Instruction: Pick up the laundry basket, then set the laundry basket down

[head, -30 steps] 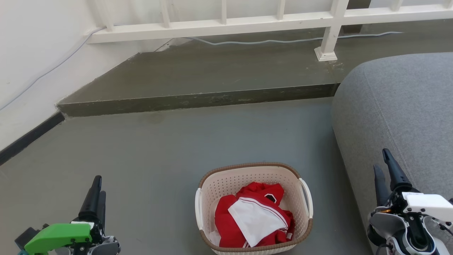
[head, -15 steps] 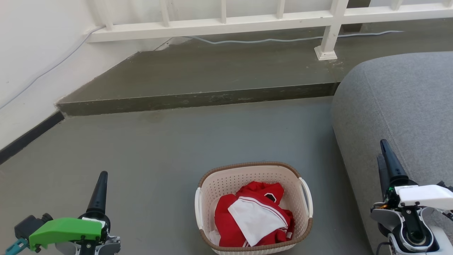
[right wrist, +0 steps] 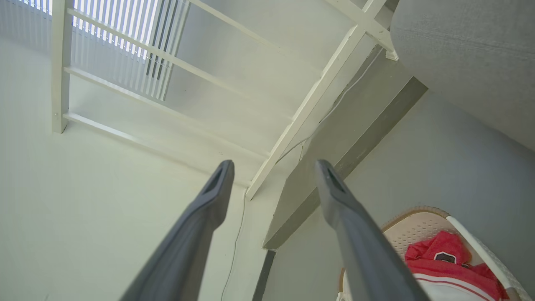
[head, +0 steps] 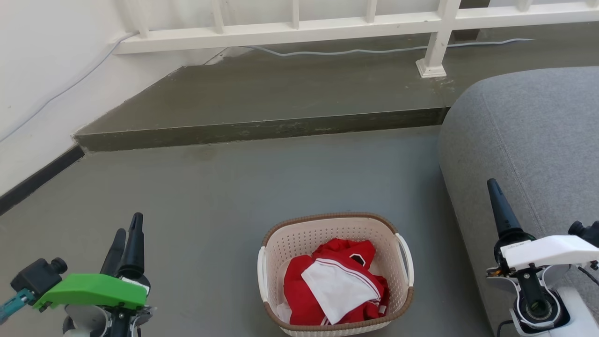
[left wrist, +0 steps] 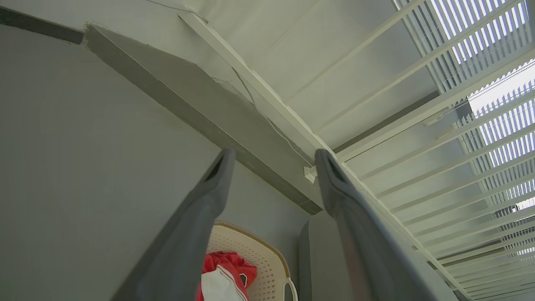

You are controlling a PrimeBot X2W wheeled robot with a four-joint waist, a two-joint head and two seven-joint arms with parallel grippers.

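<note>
Both arms have lifted since a second ago. The left gripper, fingers parted and empty, hovers over smooth grey concrete floor. To its right on that floor sits the small cream perforated plastic laundry basket. Further right, the right gripper, equally spread and empty, hangs beside a grey fabric sofa. Ahead of both run a raised concrete step and a white railing.

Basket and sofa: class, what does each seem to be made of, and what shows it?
Basket: likely matte cream plastic, moulded perforated walls, brown woven-look rim. Sofa: grey fabric, apparently, with fine weave texture and a seam.
</note>
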